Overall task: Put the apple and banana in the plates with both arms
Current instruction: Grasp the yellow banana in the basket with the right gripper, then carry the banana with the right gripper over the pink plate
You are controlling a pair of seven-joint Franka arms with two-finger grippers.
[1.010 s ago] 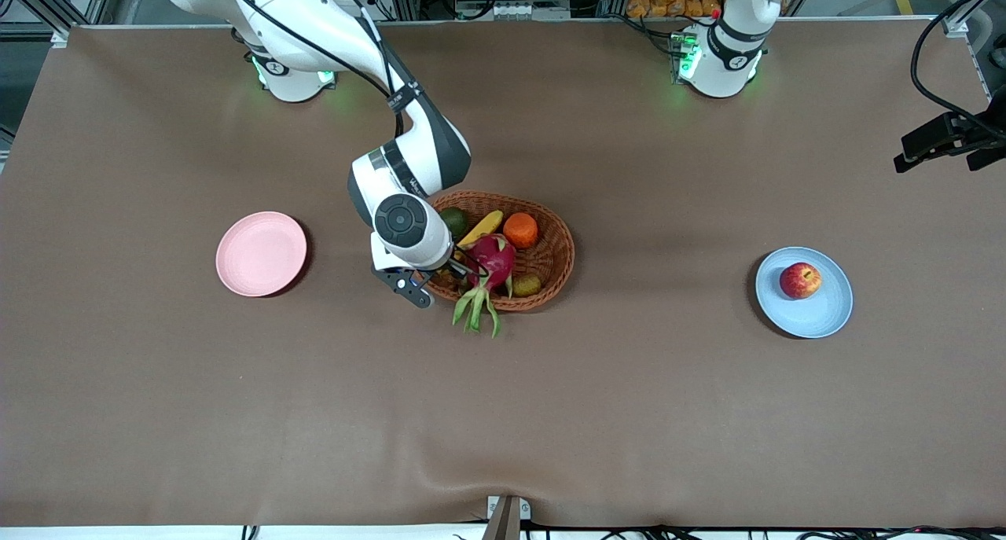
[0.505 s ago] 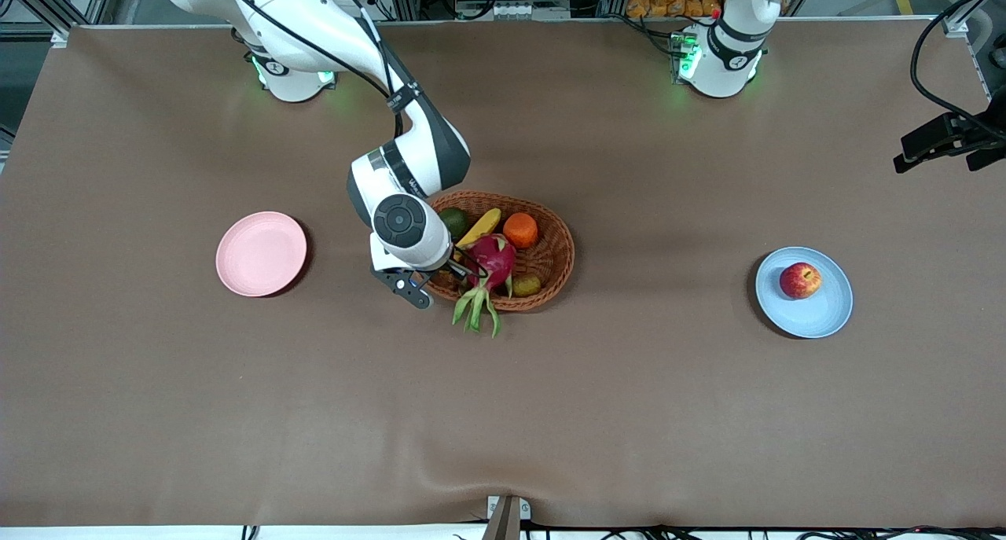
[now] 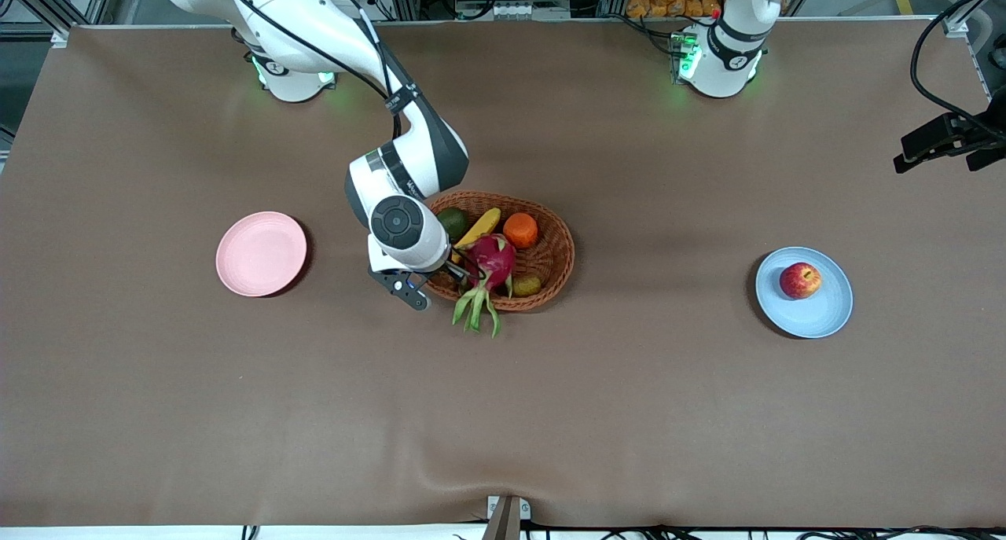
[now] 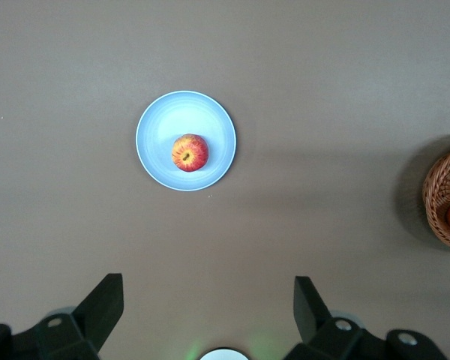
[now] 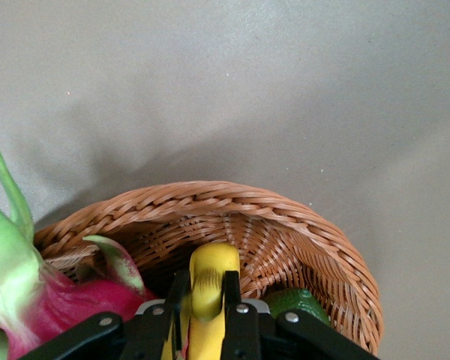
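While the banana (image 5: pixel 208 294) lies in the wicker basket (image 3: pixel 555 251) at mid-bench, between the green fruit (image 3: pixel 453 220) and the dragon fruit (image 3: pixel 492 260), the right tool (image 5: pixel 204 298) has its fingers pinched on the banana's end. The apple (image 3: pixel 800 281) already sits on the blue plate (image 3: pixel 825 312) toward the left arm's end; the pink plate (image 3: pixel 260 254) is bare. High over that blue plate, the left tool (image 4: pixel 208 313) waits, spread wide. The step in hand looks like gripping the banana; next it needs lifting clear of the rim, then carrying to the pink plate.
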